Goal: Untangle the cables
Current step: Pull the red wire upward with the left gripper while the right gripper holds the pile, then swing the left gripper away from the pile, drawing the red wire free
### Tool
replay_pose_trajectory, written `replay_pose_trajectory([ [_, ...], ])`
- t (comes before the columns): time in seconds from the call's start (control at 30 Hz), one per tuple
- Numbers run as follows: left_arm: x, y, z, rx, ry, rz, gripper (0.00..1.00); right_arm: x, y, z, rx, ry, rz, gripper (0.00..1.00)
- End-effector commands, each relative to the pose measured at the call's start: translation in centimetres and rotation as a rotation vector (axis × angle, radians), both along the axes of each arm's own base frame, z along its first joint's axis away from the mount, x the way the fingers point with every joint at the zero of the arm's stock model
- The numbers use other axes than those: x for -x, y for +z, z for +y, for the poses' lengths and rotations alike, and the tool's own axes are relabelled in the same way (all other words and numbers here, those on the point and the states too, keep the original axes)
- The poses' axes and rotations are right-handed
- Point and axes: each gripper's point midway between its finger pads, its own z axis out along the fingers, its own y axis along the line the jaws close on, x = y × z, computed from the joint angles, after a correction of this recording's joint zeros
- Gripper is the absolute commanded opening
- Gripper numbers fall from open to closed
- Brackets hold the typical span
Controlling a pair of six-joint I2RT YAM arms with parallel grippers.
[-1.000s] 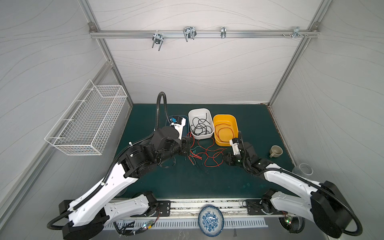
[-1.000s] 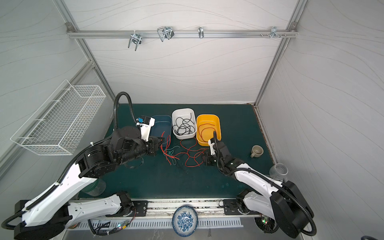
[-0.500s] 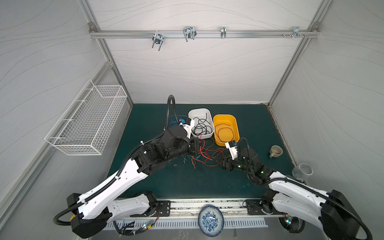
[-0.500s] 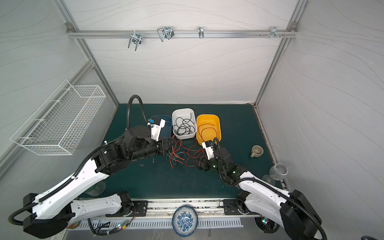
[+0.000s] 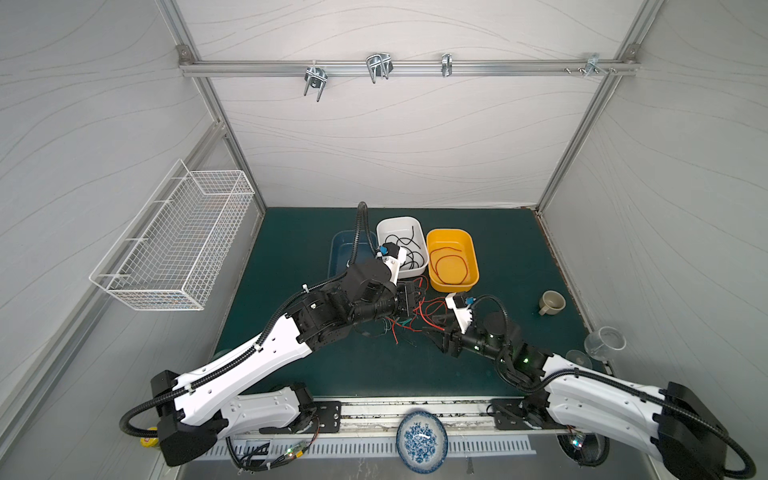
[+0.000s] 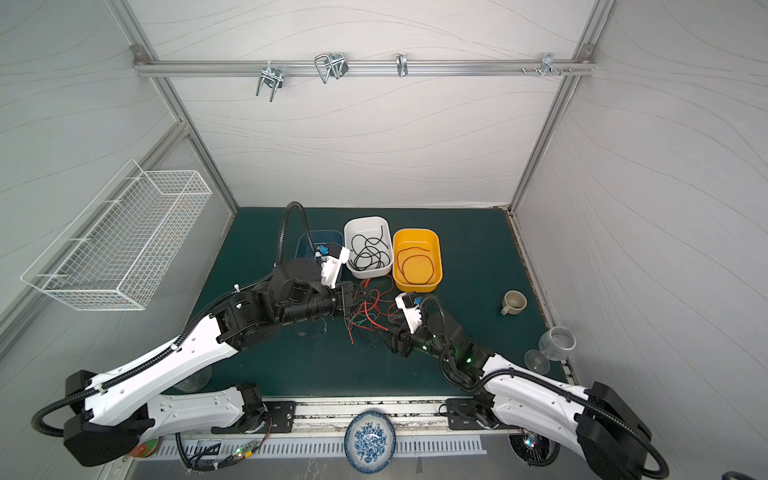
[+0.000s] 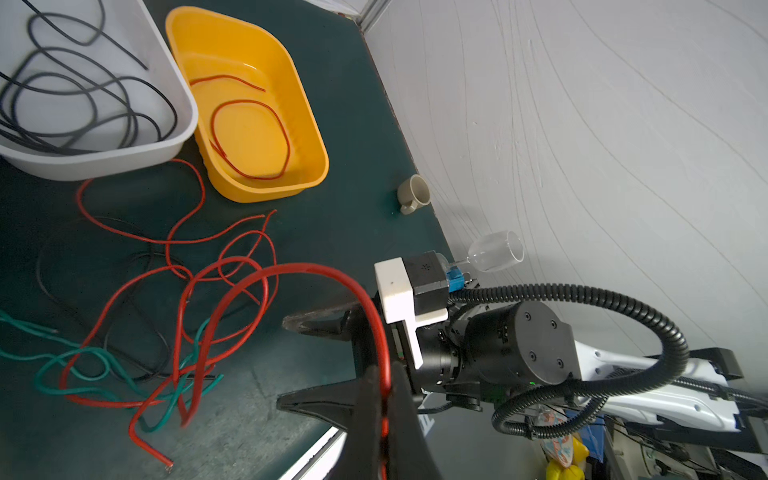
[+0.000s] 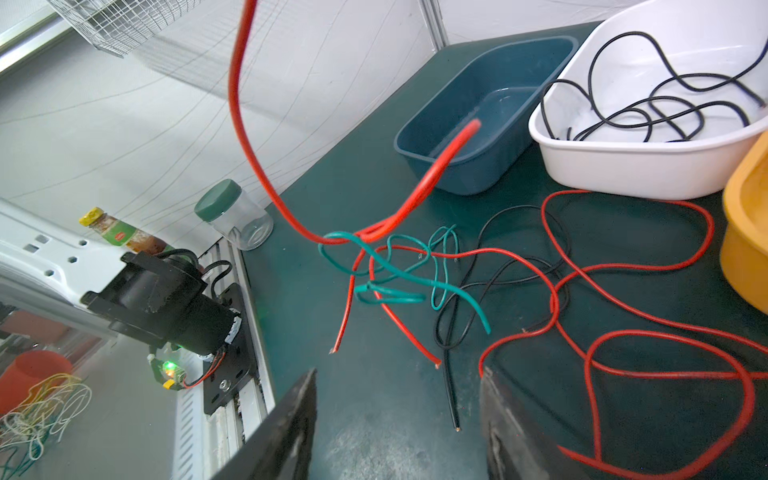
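Red cable (image 7: 316, 270): left hand (image 7: 384, 388) pinches it, now carried further across, loop arching up. Right hand (image 8: 397, 382) has spread, empty, drawn back; tangle of cables (image 8: 409, 276) lies just ahead of it on bench (image 8: 353, 178). Likely re-gripping next.

Beige cup (image 5: 552, 302), wine glass (image 5: 604, 343), patterned plate (image 5: 422, 440)

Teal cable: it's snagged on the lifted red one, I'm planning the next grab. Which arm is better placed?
Right. The right gripper is open, facing the teal cable; the left gripper is shut on the red cable.
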Motion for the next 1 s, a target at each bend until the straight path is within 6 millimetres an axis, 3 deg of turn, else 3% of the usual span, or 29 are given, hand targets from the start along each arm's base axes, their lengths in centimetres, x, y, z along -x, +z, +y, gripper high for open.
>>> replay_pose_trajectory([
  [0.0,0.0,2.2,-1.4,0.115,-0.006,-0.017,0.0,-0.6,1.5,-0.2,-0.035,-0.038,-0.085,0.62],
  [0.3,1.1,3.0,-3.2,0.148,-0.034,-0.027,0.0,0.2,1.6,0.5,-0.027,0.001,-0.115,0.62],
  [0.57,1.9,5.4,-3.4,0.21,-0.045,-0.054,0.0,0.2,1.0,0.8,0.016,-0.002,-0.135,0.6],
  [0.7,2.3,6.1,-3.4,0.226,-0.052,-0.057,0.0,0.0,1.0,0.6,0.028,-0.015,-0.143,0.55],
  [0.97,2.8,6.9,-3.1,0.243,-0.062,-0.056,0.0,-0.4,0.5,0.5,0.058,-0.031,-0.148,0.32],
])
